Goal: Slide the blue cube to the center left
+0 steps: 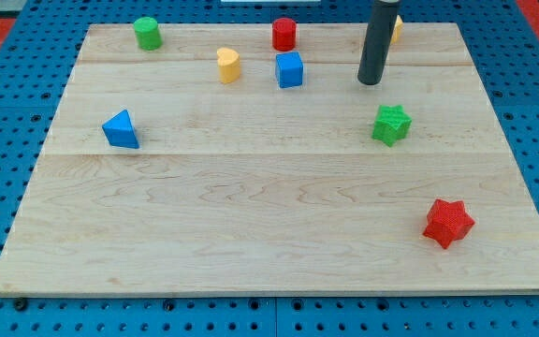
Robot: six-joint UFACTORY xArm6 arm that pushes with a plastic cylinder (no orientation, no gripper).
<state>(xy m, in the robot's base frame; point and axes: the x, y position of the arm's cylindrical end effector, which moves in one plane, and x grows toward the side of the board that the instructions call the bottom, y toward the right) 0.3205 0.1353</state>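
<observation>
The blue cube (pixel 289 70) sits on the wooden board (pixel 251 206) near the view's top, a little right of the middle. My tip (pixel 371 81) is to the cube's right, apart from it by about a cube and a half. A red cylinder (pixel 284 35) stands just above the cube and a yellow heart-shaped block (pixel 228 65) lies to its left. A blue triangular block (pixel 121 129) lies at the centre left of the board.
A green cylinder (pixel 147 33) stands at the top left. A green star (pixel 391 124) lies just below my tip. A red star (pixel 448 222) lies at the lower right. A yellow block (pixel 395 29) shows partly behind the rod at the top.
</observation>
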